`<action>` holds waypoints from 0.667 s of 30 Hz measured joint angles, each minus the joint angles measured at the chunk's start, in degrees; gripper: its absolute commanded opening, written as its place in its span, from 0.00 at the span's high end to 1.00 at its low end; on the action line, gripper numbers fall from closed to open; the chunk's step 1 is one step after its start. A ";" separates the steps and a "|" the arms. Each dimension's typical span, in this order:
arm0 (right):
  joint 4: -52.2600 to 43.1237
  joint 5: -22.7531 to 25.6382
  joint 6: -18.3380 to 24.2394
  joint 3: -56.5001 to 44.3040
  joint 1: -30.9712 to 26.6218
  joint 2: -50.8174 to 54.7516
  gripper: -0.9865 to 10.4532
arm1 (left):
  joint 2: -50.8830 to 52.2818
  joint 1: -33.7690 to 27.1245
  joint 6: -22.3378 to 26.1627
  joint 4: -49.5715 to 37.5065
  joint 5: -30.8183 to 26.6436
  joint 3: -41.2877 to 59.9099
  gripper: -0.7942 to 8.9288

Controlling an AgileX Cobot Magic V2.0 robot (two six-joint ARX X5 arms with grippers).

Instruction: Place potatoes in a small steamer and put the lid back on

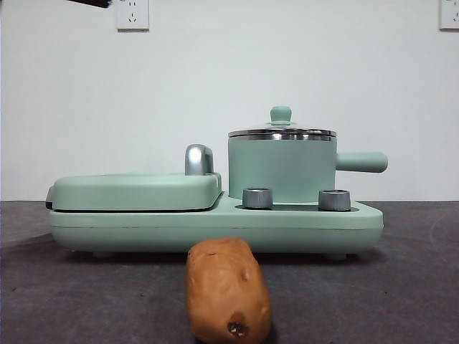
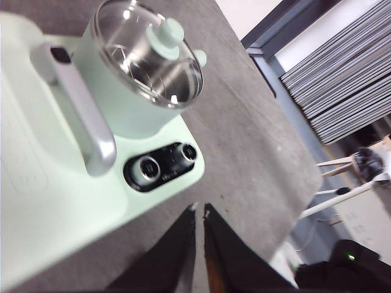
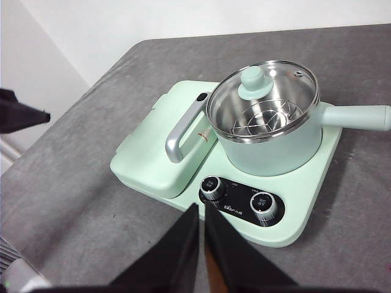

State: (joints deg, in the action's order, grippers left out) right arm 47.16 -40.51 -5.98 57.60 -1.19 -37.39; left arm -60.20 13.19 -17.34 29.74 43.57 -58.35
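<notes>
Both tools hung clear with jaws nearly closed, empty: left tool (image 2: 198,210), right tool (image 3: 200,209). The clear glass lid with mint ball knob (image 1: 281,129) sat on the small mint-green steamer pot (image 1: 282,169); the oblong orange-brown potato (image 1: 228,289) lay on the grey surface (image 1: 401,287) in front. I judged lid first: pinch the knob square, lift straight.

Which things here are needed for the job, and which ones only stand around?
Needed:
- potato
- small steamer
- lid

Only around:
- griddle cover with chrome handle
- two knobs
- wall sockets
</notes>
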 measured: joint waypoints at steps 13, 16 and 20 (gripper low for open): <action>3.28 0.04 0.20 0.00 0.00 0.00 0.56 | -8.22 8.59 4.55 6.12 -10.67 -12.28 0.46; 3.30 0.07 0.13 0.00 0.00 0.00 0.47 | -10.19 10.54 6.19 7.15 -12.90 -14.78 0.45; 3.34 0.07 -0.28 0.00 0.00 0.00 0.47 | -13.11 13.66 7.54 7.30 -15.26 -17.75 0.44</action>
State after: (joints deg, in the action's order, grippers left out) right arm 50.50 -40.45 -6.26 57.60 -1.19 -37.39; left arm -73.32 26.85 -9.80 37.04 28.32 -76.09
